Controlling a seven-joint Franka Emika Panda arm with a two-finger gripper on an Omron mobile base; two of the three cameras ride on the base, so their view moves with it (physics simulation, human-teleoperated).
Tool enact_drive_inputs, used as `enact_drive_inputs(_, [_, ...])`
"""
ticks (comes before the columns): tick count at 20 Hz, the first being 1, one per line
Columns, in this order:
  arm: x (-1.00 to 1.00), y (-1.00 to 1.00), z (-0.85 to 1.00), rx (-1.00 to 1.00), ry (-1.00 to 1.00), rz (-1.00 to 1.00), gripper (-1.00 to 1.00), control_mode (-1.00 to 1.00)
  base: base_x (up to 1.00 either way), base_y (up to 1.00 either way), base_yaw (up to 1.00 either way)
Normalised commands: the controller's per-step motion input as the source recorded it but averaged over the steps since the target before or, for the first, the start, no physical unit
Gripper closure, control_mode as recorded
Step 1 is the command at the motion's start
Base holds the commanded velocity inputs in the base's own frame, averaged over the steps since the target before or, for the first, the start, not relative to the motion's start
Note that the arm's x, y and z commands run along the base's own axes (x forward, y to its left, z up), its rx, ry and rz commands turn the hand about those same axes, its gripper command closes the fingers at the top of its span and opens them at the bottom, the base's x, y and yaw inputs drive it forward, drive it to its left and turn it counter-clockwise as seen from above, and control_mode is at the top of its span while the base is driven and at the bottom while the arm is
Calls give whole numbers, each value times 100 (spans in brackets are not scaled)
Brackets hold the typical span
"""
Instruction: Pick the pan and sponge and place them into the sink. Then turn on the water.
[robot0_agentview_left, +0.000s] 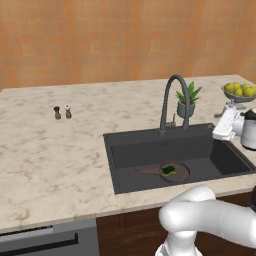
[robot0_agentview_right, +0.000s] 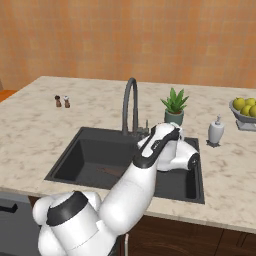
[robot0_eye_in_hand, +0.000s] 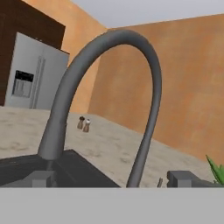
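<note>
The dark-brown pan (robot0_agentview_left: 179, 173) lies on the floor of the dark-grey sink (robot0_agentview_left: 111, 165), its handle pointing left. The green sponge (robot0_agentview_left: 168, 170) rests in the pan. No water runs from the arched faucet (robot0_agentview_left: 175, 92), which also stands at the back of the basin (robot0_agentview_right: 75, 160) in the right base view as the faucet (robot0_agentview_right: 131, 100), with its small lever (robot0_agentview_right: 146, 124) beside it. My gripper (robot0_eye_in_hand: 113, 179) is open and holds nothing. It hovers over the right side of the sink, level with the faucet (robot0_eye_in_hand: 144, 57) base and looking at it from close by.
A potted plant (robot0_agentview_left: 187, 102) stands behind the faucet, a bowl of lemons (robot0_agentview_left: 240, 92) at far right, a soap dispenser (robot0_agentview_right: 216, 131) right of the sink. Two shakers (robot0_agentview_left: 62, 112) stand on the counter at left. A fridge (robot0_eye_in_hand: 30, 74) stands in the background.
</note>
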Motion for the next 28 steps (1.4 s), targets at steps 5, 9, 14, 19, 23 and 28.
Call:
enact_drive_inputs(5, [31, 0, -56, -10, 0, 0, -100, -100, 0, 0, 0])
enact_drive_inputs(9, [35, 3, -26, -2, -1, 0, -100, -100, 0, 0, 0])
enact_drive_inputs(14, [41, 20, -4, 0, 0, 0, -100, -100, 0, 0, 0])
enact_drive_inputs(19, [29, 2, -17, 0, 0, -2, -100, -100, 0, 0, 0])
enact_drive_inputs(23, [39, 10, -24, 0, 5, 0, -100, -100, 0, 0, 0])
enact_drive_inputs(28, [41, 3, -26, 0, 6, 0, -100, -100, 0, 0, 0])
